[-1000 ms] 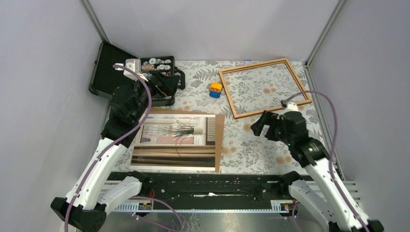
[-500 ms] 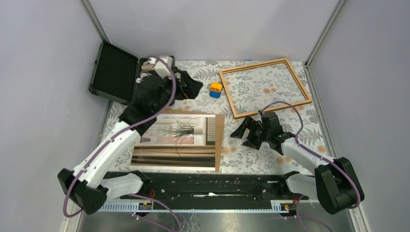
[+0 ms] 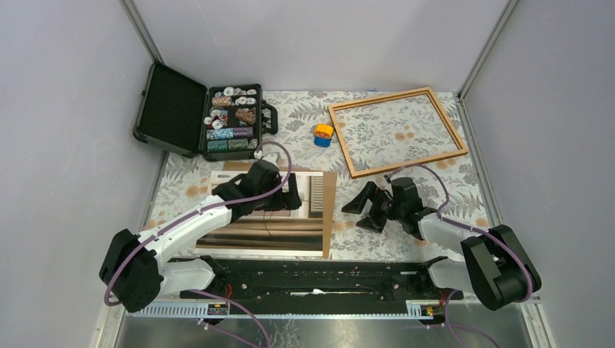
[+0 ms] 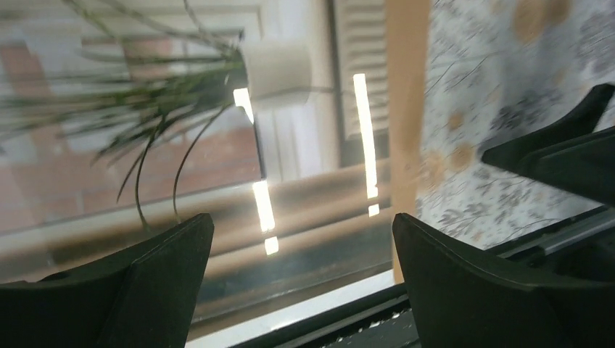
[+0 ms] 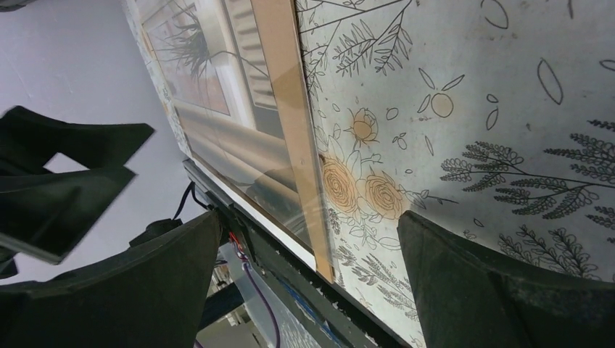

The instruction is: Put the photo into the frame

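Both claws stand spread wide, gripping nothing: my left claw hovers low over the photo, which lies face up on a brown backing board at the near left of the bench. My right claw sits just off the board's right edge, over bare bench. The frame lies flat at the far right, well apart from the photo, and only the top view shows it; the wrist views show the board's bare strip along the print's right edge.
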Available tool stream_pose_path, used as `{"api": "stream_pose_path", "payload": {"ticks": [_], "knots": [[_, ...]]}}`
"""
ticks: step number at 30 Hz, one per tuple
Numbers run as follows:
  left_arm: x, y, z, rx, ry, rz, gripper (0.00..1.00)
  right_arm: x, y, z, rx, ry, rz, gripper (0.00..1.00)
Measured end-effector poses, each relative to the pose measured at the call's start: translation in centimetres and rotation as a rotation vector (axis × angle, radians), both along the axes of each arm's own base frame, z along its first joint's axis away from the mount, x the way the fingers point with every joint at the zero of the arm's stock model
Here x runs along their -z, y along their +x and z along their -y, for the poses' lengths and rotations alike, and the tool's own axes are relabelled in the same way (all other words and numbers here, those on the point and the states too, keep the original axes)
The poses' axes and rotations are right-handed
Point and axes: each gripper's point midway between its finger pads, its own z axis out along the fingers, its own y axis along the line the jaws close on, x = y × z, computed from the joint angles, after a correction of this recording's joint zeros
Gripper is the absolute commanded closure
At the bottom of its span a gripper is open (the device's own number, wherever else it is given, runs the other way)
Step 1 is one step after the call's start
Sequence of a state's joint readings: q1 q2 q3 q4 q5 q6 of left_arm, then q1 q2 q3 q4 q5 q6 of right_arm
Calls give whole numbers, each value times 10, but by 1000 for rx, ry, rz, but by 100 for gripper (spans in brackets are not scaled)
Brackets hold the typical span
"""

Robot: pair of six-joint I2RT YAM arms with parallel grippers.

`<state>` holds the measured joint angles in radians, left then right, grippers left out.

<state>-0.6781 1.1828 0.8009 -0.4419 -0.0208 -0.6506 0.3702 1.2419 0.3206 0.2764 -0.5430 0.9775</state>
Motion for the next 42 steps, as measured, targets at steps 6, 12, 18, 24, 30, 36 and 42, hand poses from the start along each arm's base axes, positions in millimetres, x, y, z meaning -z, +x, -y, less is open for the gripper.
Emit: {"api": "stream_pose_path", "payload": {"ticks": [6,12,18,24,30,36,42], "knots": [[33,-29,-1,-18,51,-72,1,7,-3,-5,-50,13,-2,0],[55,-38,8,-71,58,-82,1,7,-1,-18,-143,58,10,0],[82,-42,-4,-165,71,-109,1,7,-4,-29,-204,98,35,0],[82,-36,2,-187,43,-100,1,7,-3,-35,-235,109,35,0],[82,-34,5,-196,18,-91,1,6,-2,-42,-255,123,49,0],[81,-33,6,-196,14,-88,1,6,-2,-50,-271,140,52,2],[82,-33,6,-195,9,-86,1,7,-2,-54,-277,159,44,12]]}}
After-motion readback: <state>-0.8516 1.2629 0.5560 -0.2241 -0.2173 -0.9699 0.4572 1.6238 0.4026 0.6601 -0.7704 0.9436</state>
